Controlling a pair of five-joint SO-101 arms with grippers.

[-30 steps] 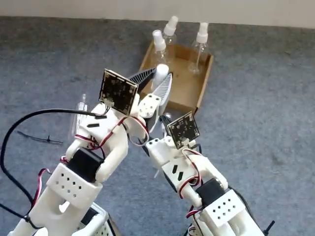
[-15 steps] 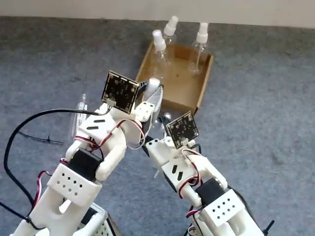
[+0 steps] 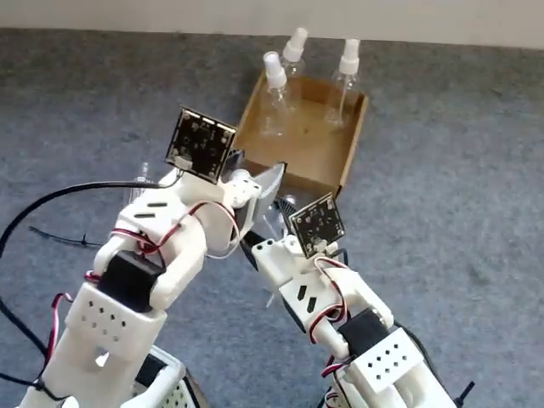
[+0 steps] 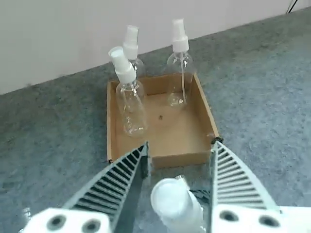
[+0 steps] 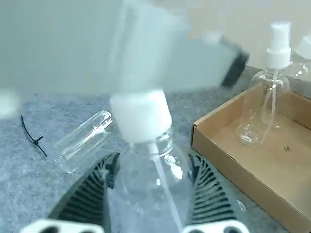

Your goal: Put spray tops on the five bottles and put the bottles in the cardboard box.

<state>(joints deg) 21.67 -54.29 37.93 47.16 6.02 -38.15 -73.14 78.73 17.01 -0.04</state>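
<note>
My right gripper [image 5: 153, 160] is shut on a clear bottle [image 5: 146, 184] that stands upright just in front of the cardboard box [image 3: 353, 144]. A white spray top [image 5: 141, 116] sits on the bottle's neck. My left gripper [image 4: 180, 144] hangs over it, open, its fingers [image 4: 121, 179] either side of the spray top [image 4: 176, 204] with gaps showing. Two capped bottles [image 4: 130, 104] [image 4: 179, 73] stand in the box [image 4: 180, 158], and a third [image 4: 131, 51] is at its far edge. An uncapped bottle [image 5: 85, 138] lies on the carpet.
Grey carpet covers the floor. A black cable tie [image 3: 72, 240] lies left of the left arm, whose black cable [image 3: 51, 208] loops across the carpet. The lying bottle [image 3: 140, 180] is partly hidden behind the left arm. The near half of the box floor [image 3: 310, 157] is bare.
My left gripper drew back from over the box's front edge with the spray top, to above the bottle held by the right gripper, and now stands open. The right arm kept still.
</note>
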